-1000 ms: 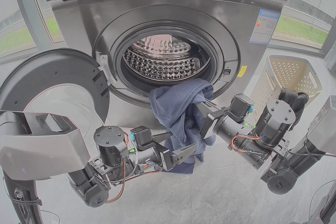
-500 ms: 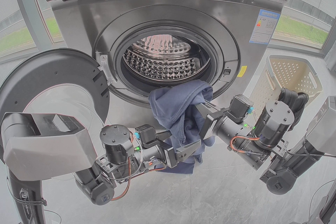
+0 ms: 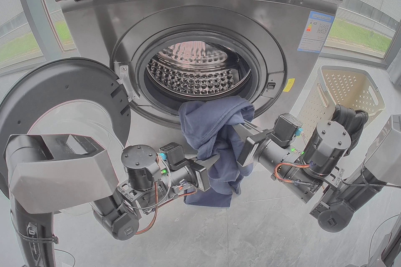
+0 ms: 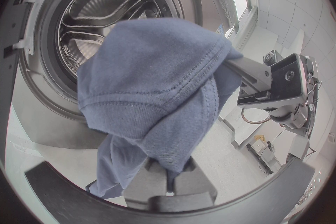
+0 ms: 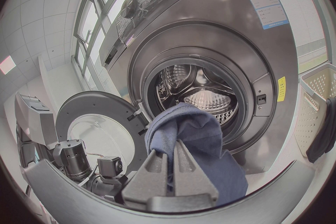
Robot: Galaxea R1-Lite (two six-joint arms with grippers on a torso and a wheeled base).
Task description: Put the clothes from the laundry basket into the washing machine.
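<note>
Before drum mouth [image 3: 193, 71], both jaws clamping blue garment [image 4: 150, 77]

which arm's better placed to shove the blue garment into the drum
Right, likely: the right gripper holds the blue garment by its top, at the drum rim; the left gripper clamps the hanging lower part, below the opening.

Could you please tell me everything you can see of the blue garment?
The blue garment is soft, knit-looking cloth with stitched hems, crumpled and hanging in folds before the lower rim of the washing machine opening, not yet inside the drum. The right gripper pinches its top, the left gripper a lower fold.
</note>
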